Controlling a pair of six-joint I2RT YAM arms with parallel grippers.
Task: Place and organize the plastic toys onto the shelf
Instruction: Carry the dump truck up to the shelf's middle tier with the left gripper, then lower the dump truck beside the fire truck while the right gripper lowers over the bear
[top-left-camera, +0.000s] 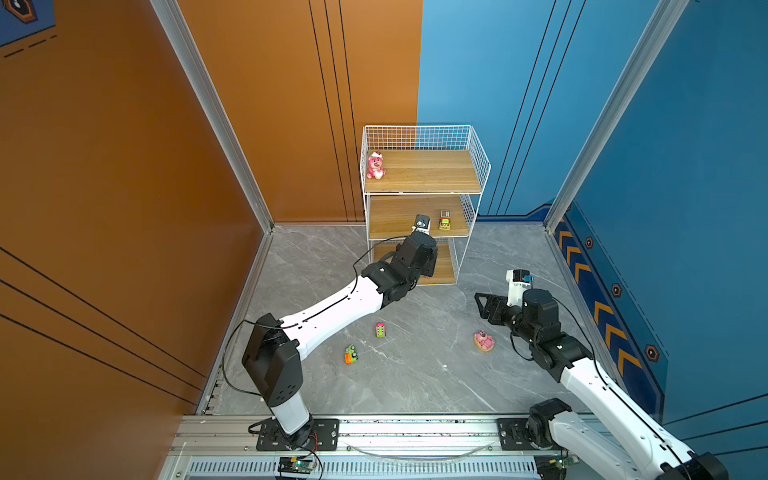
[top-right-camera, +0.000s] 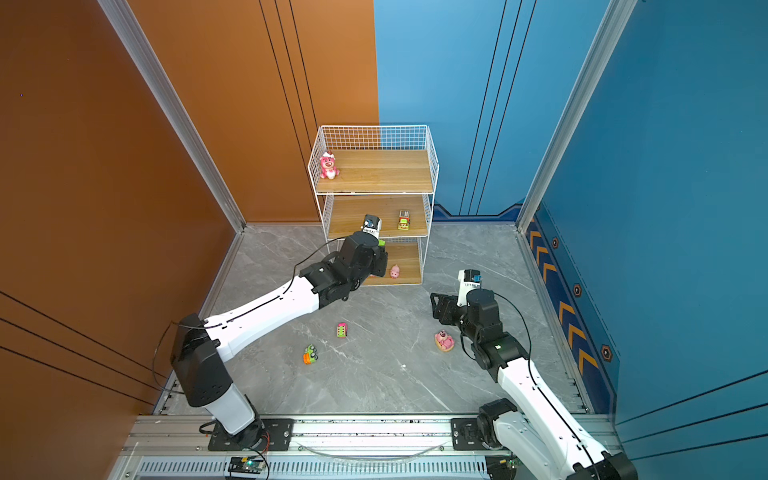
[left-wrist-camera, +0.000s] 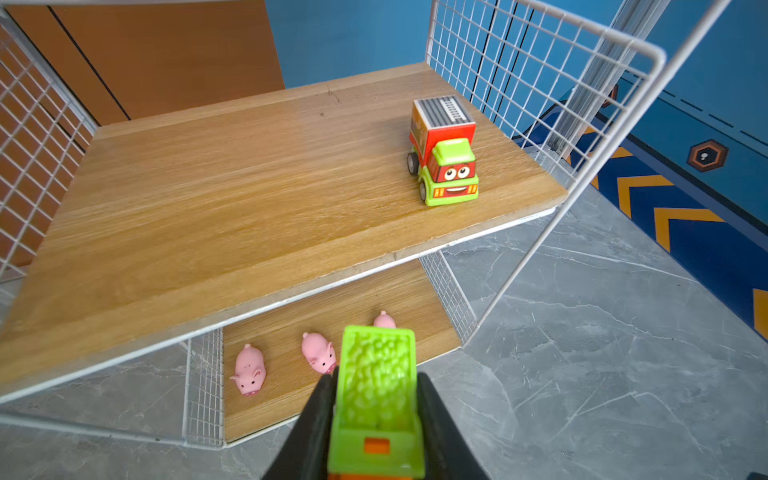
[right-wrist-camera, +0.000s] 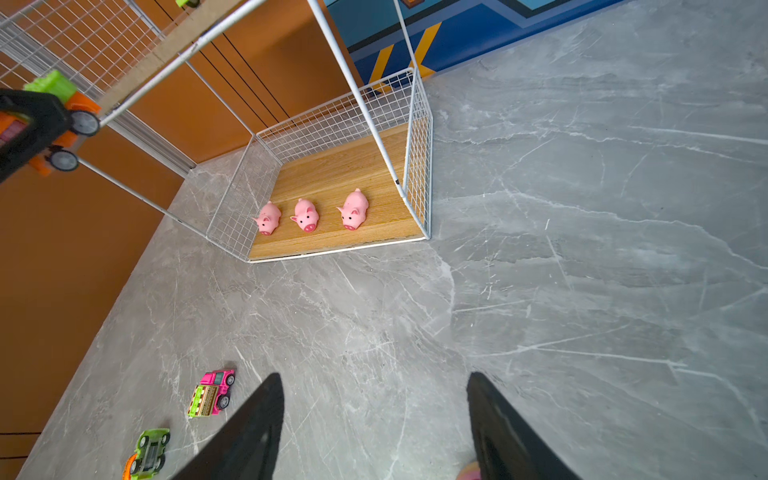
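Left tool (left-wrist-camera: 376, 380), green truck (left-wrist-camera: 376, 361), near middle board (left-wrist-camera: 249, 187) edge

Readable text: none in any view.
Hexagon badge (left-wrist-camera: 706, 156) on right blue wall (left-wrist-camera: 727, 83): white mark, illegible.
Orange chevrons (left-wrist-camera: 681, 216): pattern only, no lettering.

In both top views we look steeply down from six o'clock toward the shelf (top-left-camera: 428, 170) at twelve. Wrist views sit near it, sharing its pigs (left-wrist-camera: 248, 370).
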